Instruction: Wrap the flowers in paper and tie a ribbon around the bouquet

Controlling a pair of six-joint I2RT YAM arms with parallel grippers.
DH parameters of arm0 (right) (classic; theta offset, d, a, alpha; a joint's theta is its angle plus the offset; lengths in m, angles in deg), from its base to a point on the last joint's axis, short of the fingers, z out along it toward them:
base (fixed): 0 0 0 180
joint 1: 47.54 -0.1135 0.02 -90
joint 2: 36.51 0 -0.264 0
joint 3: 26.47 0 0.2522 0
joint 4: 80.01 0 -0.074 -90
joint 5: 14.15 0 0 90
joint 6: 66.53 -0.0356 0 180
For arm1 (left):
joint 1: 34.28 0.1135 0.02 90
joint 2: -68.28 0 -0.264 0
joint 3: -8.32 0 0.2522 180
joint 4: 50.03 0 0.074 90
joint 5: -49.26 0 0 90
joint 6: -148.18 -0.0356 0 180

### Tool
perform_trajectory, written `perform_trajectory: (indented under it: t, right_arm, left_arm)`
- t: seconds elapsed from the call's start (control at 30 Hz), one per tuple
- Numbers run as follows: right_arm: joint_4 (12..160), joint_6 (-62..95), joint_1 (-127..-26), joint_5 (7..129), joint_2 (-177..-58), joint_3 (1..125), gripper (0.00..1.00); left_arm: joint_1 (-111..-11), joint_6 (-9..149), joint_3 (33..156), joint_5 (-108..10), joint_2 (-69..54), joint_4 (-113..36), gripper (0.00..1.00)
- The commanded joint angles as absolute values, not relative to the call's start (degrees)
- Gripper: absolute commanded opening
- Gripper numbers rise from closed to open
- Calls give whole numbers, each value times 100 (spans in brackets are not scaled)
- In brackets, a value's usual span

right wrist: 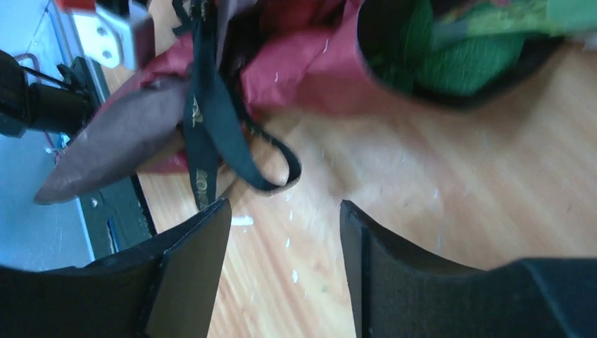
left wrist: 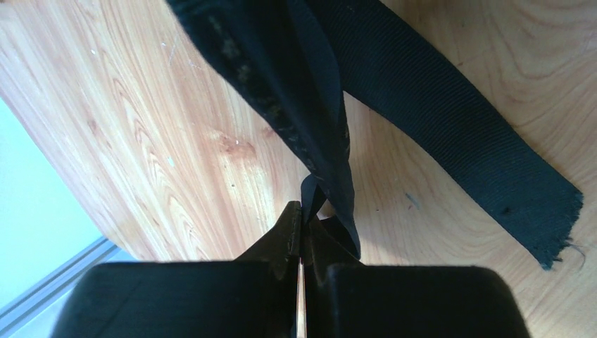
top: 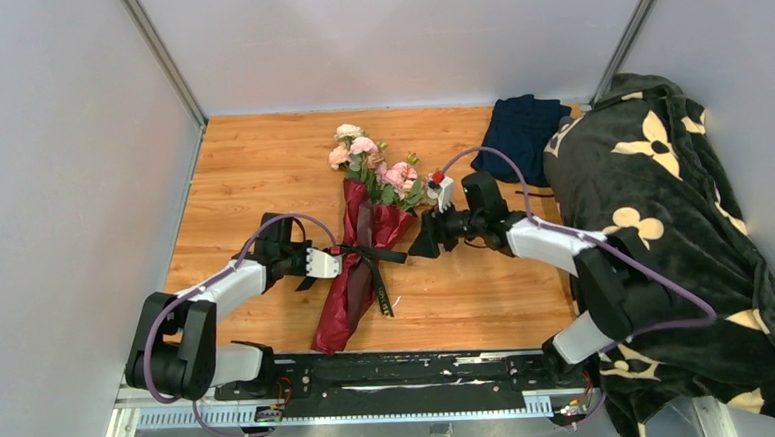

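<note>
The bouquet (top: 363,248) lies near the middle of the wooden desk (top: 261,175). Its blooms point toward the far wall and the narrow foot of its cone points toward the near edge, angled a little to the left. The flowers (top: 369,162), pale pink and cream with green leaves, spill out of the wide mouth of the burgundy paper (top: 340,311), which tapers to a crinkled point close to the arms' base rail. The black ribbon (top: 373,255) circles the waist of the cone, with loops on either side and a loose tail running down the desk toward the near edge. The left hand (top: 338,265) sits just to the left of the waist. In its own wrist view it (left wrist: 301,213) is clenched tight on a thin folded strand of the ribbon (left wrist: 320,179), and a broad flat tail with a frayed end lies on the wood beside it. The right hand (top: 427,238) sits just to the right of the cone. Seen from its wrist, it (right wrist: 281,211) is released: its two dark fingers (right wrist: 190,271) stand well apart over bare wood with nothing between them. A floppy ribbon loop (right wrist: 271,165) sticks out above the desk just beyond the fingertips. Behind the loop are the red paper (right wrist: 303,63) and its maroon-brown reverse, and green stems show inside the cone's mouth. A folded navy cloth (top: 522,131) lies at the far right of the desk, and beside it a dark green blanket (top: 666,264) with cream flower shapes drapes over the right edge.
</note>
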State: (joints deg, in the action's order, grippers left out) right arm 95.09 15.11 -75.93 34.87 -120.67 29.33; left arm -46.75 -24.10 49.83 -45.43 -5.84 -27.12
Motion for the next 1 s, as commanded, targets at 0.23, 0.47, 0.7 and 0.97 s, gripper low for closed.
perform_trajectory:
  t: [0.23,0.47,0.7,0.97]
  right_arm:
    - [13496,-1702,-7814,2276,-14192,2915,66]
    - [13562,-1819,-7896,1632,-14450,3003,50]
    - [13139,-1473,-8070,1517,-14504,3053,47]
    - [12362,-1088,-8054,1630,-14339,3090,0]
  left_arm:
    - [-4701,-2479,4950,-4736,-440,-2752,0]
    - [-4702,-2473,4959,-4657,-453,-2782,0]
    - [-4702,-2512,4984,-4677,-484,-2811,0]
    - [-4690,-1948,5233,-4440,-461,-2988,0]
